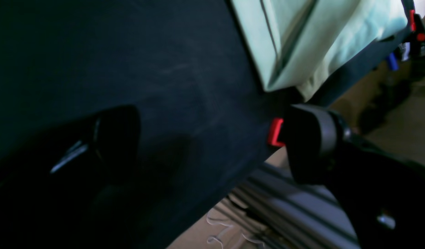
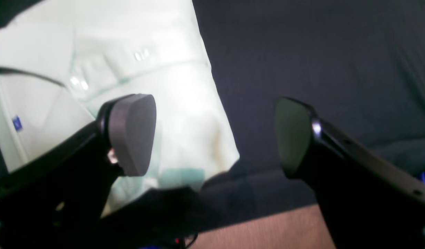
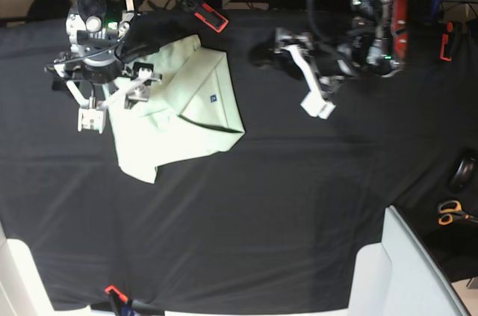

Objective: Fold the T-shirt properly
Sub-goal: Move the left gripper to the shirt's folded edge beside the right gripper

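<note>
The pale mint-green cloth T-shirt [image 3: 175, 110] lies partly folded near the tabletop's [image 3: 246, 226] far left corner. My right pincer [image 3: 112, 103] hangs wide over its left edge; my left pincer [image 3: 314, 92], wide and empty, is well apart.

We see the T-shirt [image 3: 179, 118] as plain pale mint green, with a small dark blue label [image 3: 213, 97]. The tablecloth [image 3: 246, 219] on the counter is plain black. The scissors [image 3: 450, 214] have orange handles. The right gripper [image 2: 215, 135] has pads that look dark grey, though the view is blurred.
</note>
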